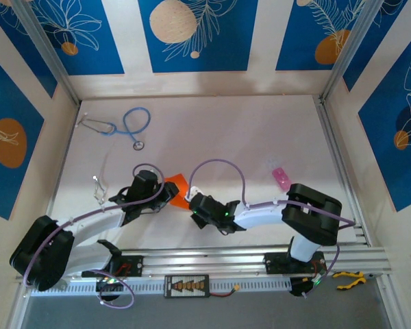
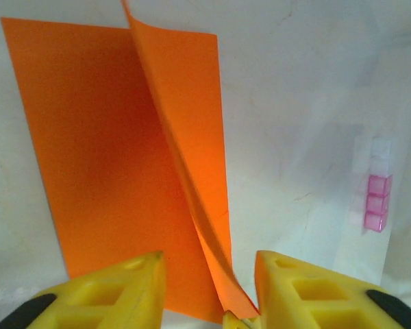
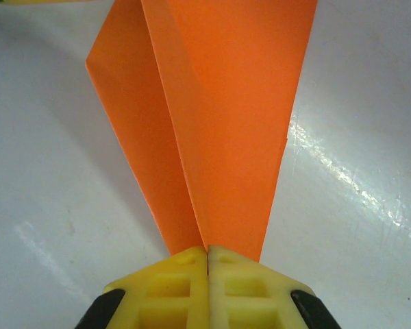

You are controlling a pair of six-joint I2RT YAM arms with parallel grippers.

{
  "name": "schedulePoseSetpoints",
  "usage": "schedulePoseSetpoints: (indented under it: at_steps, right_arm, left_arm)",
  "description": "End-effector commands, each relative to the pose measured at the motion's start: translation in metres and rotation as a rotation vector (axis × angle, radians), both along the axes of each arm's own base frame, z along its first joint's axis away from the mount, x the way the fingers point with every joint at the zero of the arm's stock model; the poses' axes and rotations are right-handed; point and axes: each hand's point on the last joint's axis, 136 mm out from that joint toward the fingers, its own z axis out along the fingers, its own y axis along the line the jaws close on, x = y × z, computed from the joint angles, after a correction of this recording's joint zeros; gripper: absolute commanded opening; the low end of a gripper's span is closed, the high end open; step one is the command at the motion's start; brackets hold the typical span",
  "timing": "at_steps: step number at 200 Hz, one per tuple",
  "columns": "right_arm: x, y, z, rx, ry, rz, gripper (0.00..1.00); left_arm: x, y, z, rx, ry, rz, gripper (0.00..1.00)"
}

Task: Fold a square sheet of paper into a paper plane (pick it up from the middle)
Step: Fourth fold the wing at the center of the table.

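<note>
The square sheet of paper point(image 1: 177, 183) is bright orange and lies on the white table between the two grippers. In the left wrist view one part of the sheet point(image 2: 96, 157) lies flat while a flap point(image 2: 192, 116) stands up from it along a fold. My left gripper point(image 2: 209, 264) is open; its yellow fingers point(image 2: 123, 288) straddle the near edge of the raised flap without pinching it. My right gripper point(image 3: 207, 250) is shut on the folded edge of the paper point(image 3: 240, 130), and the two layers fan out from its tips. From above, the right gripper point(image 1: 192, 201) meets the left gripper point(image 1: 168, 195) at the paper.
A blue stethoscope point(image 1: 127, 127) lies at the back left of the table. A small pink thing point(image 1: 281, 178) lies to the right, seen as pink blocks point(image 2: 377, 202) in the left wrist view. An aluminium rail point(image 1: 260, 260) runs along the near edge.
</note>
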Motion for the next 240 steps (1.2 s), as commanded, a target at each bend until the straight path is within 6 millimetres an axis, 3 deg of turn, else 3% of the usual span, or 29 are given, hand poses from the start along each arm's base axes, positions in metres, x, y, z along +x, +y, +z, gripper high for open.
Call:
schedulePoseSetpoints:
  at_steps: [1,21,48,90,149,240]
  right_arm:
    - [-0.001,0.005,0.011,0.054,0.008,0.009,0.02]
    - [-0.002,0.004,0.011,0.054,0.008,0.010,0.02]
    - [-0.002,0.002,0.010,0.048,0.007,0.007,0.03]
    - [0.000,0.002,0.008,0.047,0.008,-0.002,0.11]
    - [0.004,0.009,0.009,0.025,-0.016,0.017,0.21]
    - [0.006,0.013,0.007,-0.022,-0.043,0.058,0.24]
  left_arm:
    - [0.005,0.000,0.002,0.026,-0.004,-0.003,0.41]
    - [0.007,-0.002,0.001,0.021,0.000,-0.011,0.38]
    - [0.008,-0.003,0.002,0.015,-0.002,-0.011,0.20]
    - [0.007,-0.005,0.005,0.006,-0.002,-0.017,0.08]
    - [0.007,-0.007,0.008,-0.007,-0.001,-0.024,0.06]
    - [0.009,-0.009,0.011,-0.013,-0.005,-0.028,0.06]
